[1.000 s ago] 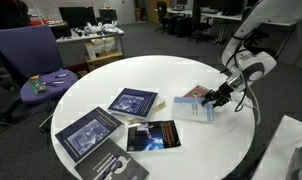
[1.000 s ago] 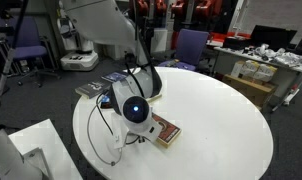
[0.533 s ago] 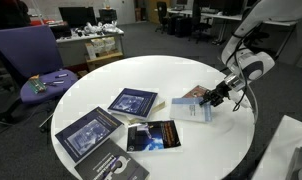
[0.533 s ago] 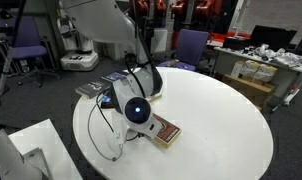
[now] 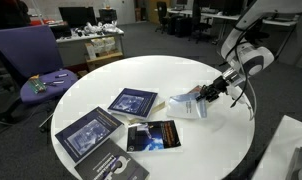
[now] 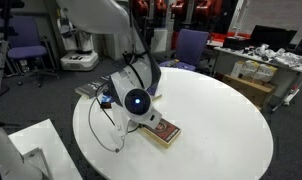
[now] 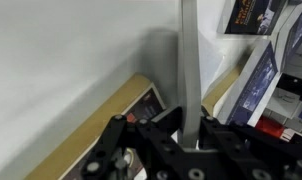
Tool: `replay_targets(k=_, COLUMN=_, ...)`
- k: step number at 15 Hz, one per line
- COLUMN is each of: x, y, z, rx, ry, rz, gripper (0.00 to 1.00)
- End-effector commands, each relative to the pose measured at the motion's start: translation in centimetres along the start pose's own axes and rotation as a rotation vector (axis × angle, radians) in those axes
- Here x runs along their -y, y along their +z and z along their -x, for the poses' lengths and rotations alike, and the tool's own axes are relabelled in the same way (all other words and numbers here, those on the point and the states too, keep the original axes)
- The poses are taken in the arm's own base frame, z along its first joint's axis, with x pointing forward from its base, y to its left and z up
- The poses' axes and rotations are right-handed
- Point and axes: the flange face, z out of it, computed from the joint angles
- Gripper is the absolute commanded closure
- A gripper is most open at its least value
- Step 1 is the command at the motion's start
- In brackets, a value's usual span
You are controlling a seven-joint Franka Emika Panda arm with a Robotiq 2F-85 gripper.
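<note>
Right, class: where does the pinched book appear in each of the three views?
Exterior view: book right of centre, tilted up.
Exterior view: book hidden behind the robot's arm.
Wrist view: book centre, upright between the jaws.
Shared landmark: the white round table.

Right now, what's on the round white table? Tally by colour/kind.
Dark blue books: 2
Black-and-orange book: 1
Grey-black book at the table edge: 1
Book tilted up, pinched in the gripper: 1
Red-brown book: 1
Total: 6 books
</note>
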Motion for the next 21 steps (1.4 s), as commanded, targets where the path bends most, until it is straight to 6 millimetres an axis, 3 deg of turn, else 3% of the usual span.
replay_targets(k=1, x=2.6, y=-2.4, z=-0.1, rx=-0.020, ry=-0.026, rz=-0.028, gripper=0.96)
replay_targets(k=6, x=3.5, y=-3.7, z=-1.4, rx=0.090, ry=-0.073, rz=-0.005, gripper=0.96)
replay_targets(k=11, x=3.4, y=-6.4, z=-3.5, rx=0.167, ry=-0.111, rz=0.012, gripper=0.96)
replay_targets(k=16, x=1.6, y=-9.3, z=-7.3, rx=0.169, ry=-0.086, rz=0.032, gripper=0.96)
replay_targets(k=21, x=-0.3, y=-10.2, z=-9.5, rx=0.274, ry=-0.087, rz=-0.064, gripper=0.96)
